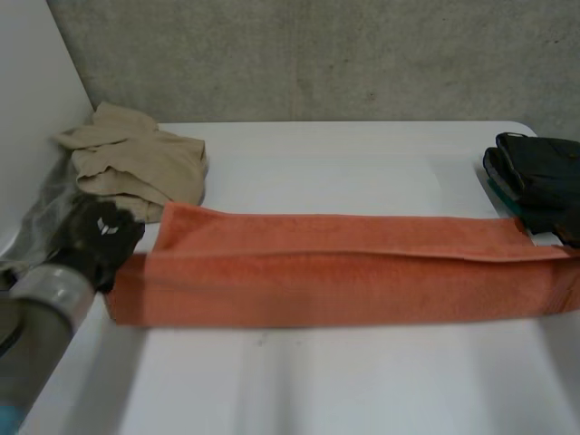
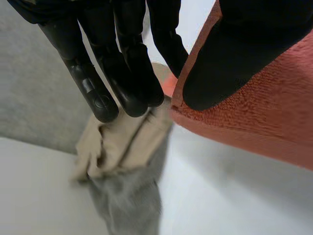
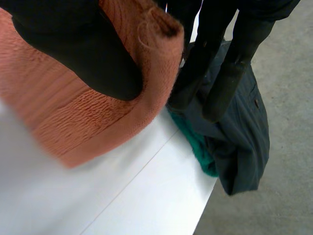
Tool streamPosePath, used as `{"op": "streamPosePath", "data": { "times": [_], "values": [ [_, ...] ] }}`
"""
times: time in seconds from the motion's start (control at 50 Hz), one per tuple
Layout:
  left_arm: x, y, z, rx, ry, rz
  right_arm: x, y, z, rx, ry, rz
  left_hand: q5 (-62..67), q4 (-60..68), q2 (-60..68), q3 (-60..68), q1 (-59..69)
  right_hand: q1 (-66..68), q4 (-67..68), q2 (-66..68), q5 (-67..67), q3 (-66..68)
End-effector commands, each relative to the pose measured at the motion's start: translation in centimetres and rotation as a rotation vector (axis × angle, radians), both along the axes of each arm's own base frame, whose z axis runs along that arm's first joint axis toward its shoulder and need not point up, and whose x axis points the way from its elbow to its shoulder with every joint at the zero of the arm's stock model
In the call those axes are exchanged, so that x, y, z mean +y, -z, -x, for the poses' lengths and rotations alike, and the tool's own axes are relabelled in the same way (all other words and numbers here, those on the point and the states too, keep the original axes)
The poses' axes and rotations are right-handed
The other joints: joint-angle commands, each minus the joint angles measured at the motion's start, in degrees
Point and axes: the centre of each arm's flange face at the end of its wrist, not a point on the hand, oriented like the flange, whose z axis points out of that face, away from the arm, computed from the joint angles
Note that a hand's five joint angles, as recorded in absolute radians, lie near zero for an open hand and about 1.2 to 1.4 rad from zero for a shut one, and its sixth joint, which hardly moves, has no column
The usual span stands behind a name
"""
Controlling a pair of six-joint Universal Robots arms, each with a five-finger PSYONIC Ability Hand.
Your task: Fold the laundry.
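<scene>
Pinching the left end of the orange towel (image 1: 335, 267), the left robot hand (image 2: 122, 63) has its thumb on top and its fingers behind the edge. The right robot hand (image 3: 88, 54) pinches the right end likewise. The towel lies as a long strip across the tabletop (image 1: 317, 390), apparently folded lengthwise once; crosswise folds are left, I judge. Beige clothes (image 1: 136, 163) lie crumpled near the left hand, not yet folded. Head view gives most of the strip. Wrist views add both grips, and the dark garment (image 3: 239, 132) overhanging the tabletop's edge with green cloth (image 3: 195, 142) beneath.
</scene>
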Motion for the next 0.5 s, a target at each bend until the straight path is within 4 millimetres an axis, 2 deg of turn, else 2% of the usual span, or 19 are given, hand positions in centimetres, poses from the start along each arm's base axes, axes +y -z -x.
{"op": "streamPosePath", "data": {
  "times": [0.02,0.14,0.2,0.22,0.24,0.26,0.28,0.3,0.32,0.38,0.42,0.44,0.5],
  "values": [
    [-6.9,2.1,3.3,0.031,0.029,0.109,-4.3,1.9,-1.3,-0.003,0.059,0.094,12.0,10.9,11.3,11.5,15.4,14.5,11.4,12.6,10.4,11.9],
    [-12.1,4.7,5.8,0.028,0.021,0.14,-7.2,2.7,-3.2,0.01,0.043,0.202,12.0,10.9,11.3,11.5,15.4,14.5,11.4,12.6,10.4,11.9],
    [-13.6,5.2,6.3,0.018,-0.001,0.162,-8.3,3.0,-4.1,0.013,0.027,0.252,12.0,10.9,11.3,11.5,15.4,14.5,11.4,12.6,10.4,11.9],
    [-14.2,5.2,7.0,0.015,0.003,0.183,-8.9,3.2,-4.6,0.013,0.019,0.281,7.2,6.1,6.4,6.7,10.6,-24.4,-27.5,-26.3,-28.5,-27.0],
    [-14.2,5.1,7.4,0.013,0.009,0.192,-9.2,3.2,-4.9,0.015,0.02,0.298,-14.8,-15.9,-15.6,-15.3,-11.5,-44.9,-48.1,-46.8,-49.0,-47.5],
    [-14.3,5.1,7.8,0.012,0.017,0.199,-9.3,3.1,-5.2,0.015,0.022,0.31,-37.2,-38.3,-38.0,-37.7,-33.8,-55.5,-58.6,-57.4,-59.6,-58.1],
    [-14.3,5.1,8.1,0.01,0.026,0.204,-9.5,2.7,-5.5,0.015,0.036,0.339,-56.4,-57.5,-57.2,-56.9,-53.0,-55.5,-58.6,-57.4,-59.6,-58.1],
    [-14.1,4.7,8.7,0.012,0.038,0.223,-9.5,2.5,-5.6,0.016,0.052,0.348,-52.9,-54.0,-53.7,-53.4,-49.6,-55.5,-58.6,-57.4,-59.6,-58.1],
    [-14.1,4.5,8.9,0.015,0.042,0.228,-9.4,2.1,-5.7,0.016,0.063,0.357,-56.9,-58.0,-57.6,-57.4,-53.5,-55.5,-58.6,-57.4,-59.6,-58.1],
    [-13.3,3.8,9.6,0.033,0.06,0.236,-8.9,1.0,-5.6,-0.006,0.112,0.369,-58.0,-59.1,-58.7,-58.5,-54.6,-55.5,-58.6,-57.4,-59.6,-58.1],
    [-12.8,2.1,9.9,0.047,0.067,0.264,-8.4,0.3,-5.6,-0.026,0.121,0.37,-58.0,-59.1,-58.7,-58.5,-54.6,-55.5,-58.6,-57.4,-59.6,-58.1],
    [-12.0,0.4,10.0,0.059,0.074,0.288,-7.7,-0.3,-5.5,-0.042,0.124,0.358,-58.0,-59.1,-58.7,-58.5,-54.6,-55.5,-58.6,-57.4,-59.6,-58.1],
    [-10.7,-1.1,9.6,0.065,0.084,0.297,-6.0,-1.6,-5.3,-0.063,0.116,0.314,-58.0,-59.1,-58.7,-58.5,-54.6,-55.5,-58.6,-57.4,-59.6,-58.1]
  ]
}}
